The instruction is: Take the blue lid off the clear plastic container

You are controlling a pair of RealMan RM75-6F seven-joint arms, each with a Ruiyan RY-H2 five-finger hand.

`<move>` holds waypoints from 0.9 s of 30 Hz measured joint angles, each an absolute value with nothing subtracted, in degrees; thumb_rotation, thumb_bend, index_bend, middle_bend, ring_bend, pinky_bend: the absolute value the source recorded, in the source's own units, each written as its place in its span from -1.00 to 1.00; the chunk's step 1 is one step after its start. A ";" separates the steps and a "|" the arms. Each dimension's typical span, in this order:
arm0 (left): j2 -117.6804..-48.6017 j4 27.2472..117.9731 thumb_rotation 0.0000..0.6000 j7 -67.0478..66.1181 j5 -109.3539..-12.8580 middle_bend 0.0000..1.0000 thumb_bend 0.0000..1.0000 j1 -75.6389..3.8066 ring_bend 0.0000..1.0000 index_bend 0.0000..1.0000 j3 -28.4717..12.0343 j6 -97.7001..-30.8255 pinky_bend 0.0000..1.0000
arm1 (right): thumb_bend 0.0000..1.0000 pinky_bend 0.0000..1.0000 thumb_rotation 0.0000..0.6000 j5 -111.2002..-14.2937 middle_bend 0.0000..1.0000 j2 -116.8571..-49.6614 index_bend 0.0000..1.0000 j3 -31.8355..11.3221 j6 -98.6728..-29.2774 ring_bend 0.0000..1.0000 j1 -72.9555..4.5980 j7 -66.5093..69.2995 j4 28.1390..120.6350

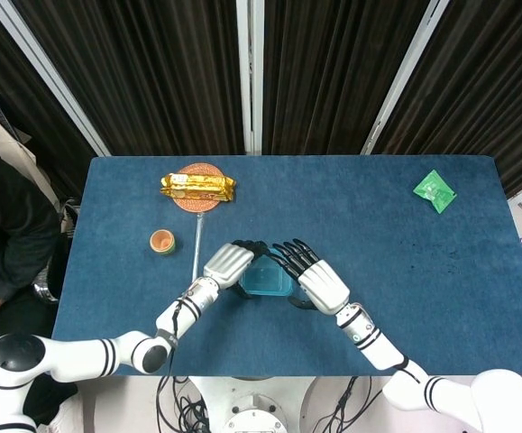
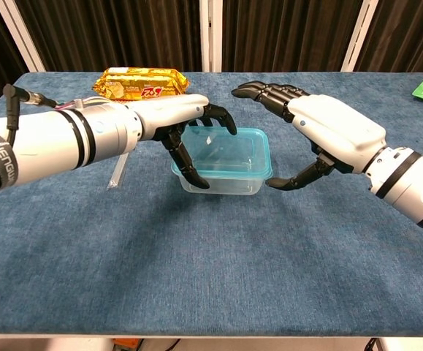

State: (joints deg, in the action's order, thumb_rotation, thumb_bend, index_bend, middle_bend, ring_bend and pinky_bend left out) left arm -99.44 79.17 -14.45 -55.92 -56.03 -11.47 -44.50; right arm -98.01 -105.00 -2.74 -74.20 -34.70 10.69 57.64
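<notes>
Two hands flank one small container (image 2: 224, 164) near the front middle of the tabletop (image 2: 196, 278), and the move ahead turns on how they bracket it. Nearest the robot, the right hand (image 2: 321, 131) sits just right of the box with its fingers spread: the thumb reaches low toward the right end wall, tip just beside it, and I cannot tell whether it touches; the other fingers arch above the far right rim. It holds nothing.

On the other side, the left hand (image 2: 169, 121) curls over the left end, thumb down along the near left corner and fingertips hooked over the far left edge of the lid (image 2: 229, 150), apparently steadying the box rather than lifting.

From the head view, the container's long axis runs left to right, so each hand owns one short end. The lid is still seated. My judgement: the right hand is better placed to peel, and needs to drop onto the right lip.

Farther back lie a straw (image 1: 196, 248), a small cup (image 1: 161, 241), a gold packet (image 1: 197, 187) and, far right, a green packet (image 1: 435, 190).
</notes>
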 measured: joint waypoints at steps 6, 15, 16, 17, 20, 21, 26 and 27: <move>-99.66 78.80 1.00 -13.86 -56.85 -0.76 -1.00 -55.85 -0.73 -0.77 -11.32 -44.74 -0.49 | -0.82 -1.00 1.00 -97.41 -1.00 -104.86 -1.00 -2.54 -73.89 -1.00 -34.89 10.42 57.97; -99.59 79.17 1.00 -13.64 -58.44 -0.76 -1.00 -55.33 -0.73 -0.93 -11.07 -46.02 -0.49 | -0.82 -1.00 1.00 -97.06 -1.00 -104.82 -1.00 -2.07 -73.97 -1.00 -34.99 10.44 58.15; -99.59 79.22 1.00 -13.59 -58.74 -0.76 -1.00 -55.27 -0.73 -0.94 -11.06 -46.18 -0.49 | -0.82 -1.00 1.00 -97.02 -1.00 -104.80 -1.00 -2.07 -73.99 -1.00 -34.99 10.44 58.21; -99.60 79.23 1.00 -13.58 -58.94 -0.76 -1.00 -55.23 -0.73 -0.95 -11.05 -46.31 -0.49 | -0.82 -1.00 1.00 -97.00 -1.00 -104.78 -1.00 -2.07 -74.04 -1.00 -35.00 10.44 58.27; -99.64 79.20 1.00 -13.54 -59.48 -0.76 -1.00 -55.13 -0.73 -0.97 -11.01 -46.57 -0.48 | -0.82 -1.00 1.00 -96.97 -1.00 -104.64 -1.00 -2.05 -74.34 -1.00 -34.98 10.48 58.52; -99.65 79.21 1.00 -13.49 -59.64 -0.76 -1.00 -55.09 -0.73 -0.98 -11.01 -46.68 -0.48 | -0.82 -1.00 1.00 -96.96 -1.00 -104.56 -1.00 -2.04 -74.51 -1.00 -34.95 10.51 58.65; -99.61 79.26 1.00 -13.80 -60.19 -0.76 -1.00 -54.98 -0.73 -0.99 -10.89 -46.94 -0.49 | -0.82 -1.00 1.00 -96.80 -1.00 -104.17 -1.00 -2.00 -74.97 -1.00 -34.78 10.38 59.22; -99.60 79.24 1.00 -13.97 -59.97 -0.76 -1.00 -55.04 -0.73 -0.99 -10.89 -46.76 -0.49 | -0.82 -1.00 1.00 -96.72 -1.00 -104.12 -1.00 -2.00 -74.94 -1.00 -34.78 10.44 59.31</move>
State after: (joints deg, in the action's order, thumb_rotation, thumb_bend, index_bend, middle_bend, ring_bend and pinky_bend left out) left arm -99.60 79.24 -13.97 -59.97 -55.04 -10.89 -46.76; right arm -96.72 -104.12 -2.00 -74.94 -34.78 10.44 59.31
